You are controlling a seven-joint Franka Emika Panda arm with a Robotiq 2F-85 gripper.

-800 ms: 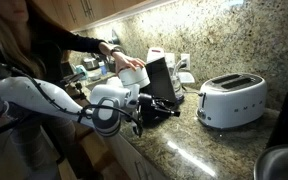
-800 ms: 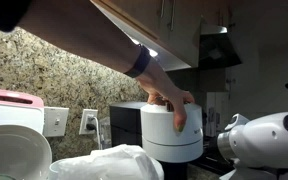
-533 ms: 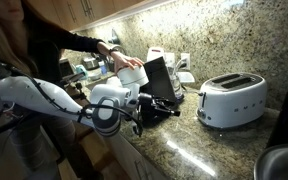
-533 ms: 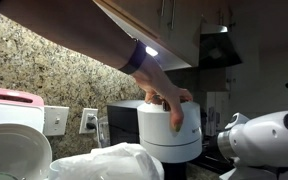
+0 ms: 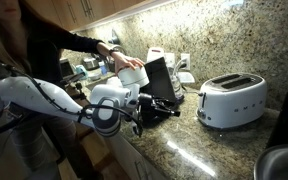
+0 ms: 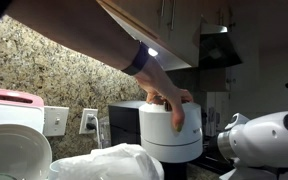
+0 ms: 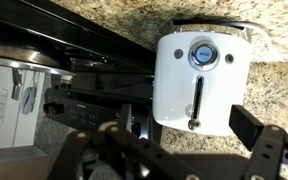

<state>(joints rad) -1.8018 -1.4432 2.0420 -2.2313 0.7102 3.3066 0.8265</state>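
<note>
My gripper (image 7: pixel 186 126) is open and empty, and hangs low over the granite counter (image 5: pixel 199 150). In the wrist view its two black fingers frame a white toaster (image 7: pixel 199 80) with a front lever and dial, without touching it. In an exterior view the gripper (image 5: pixel 141 116) is beside a black appliance (image 5: pixel 160 82), and the toaster (image 5: pixel 232 100) stands further along the counter. A person's hand (image 6: pixel 164 92) holds a white cylindrical container (image 6: pixel 172 132) from above; it also shows in an exterior view (image 5: pixel 133 75).
The granite backsplash (image 5: pixel 224 40) runs behind the counter, with wall outlets (image 6: pixel 89 122). A crumpled plastic bag (image 6: pixel 104 163) lies in the foreground. A black stove is at the left of the wrist view. My white arm (image 6: pixel 269 140) is beside the container.
The person's hand and the white container shifted slightly. My arm and gripper have not visibly moved.
</note>
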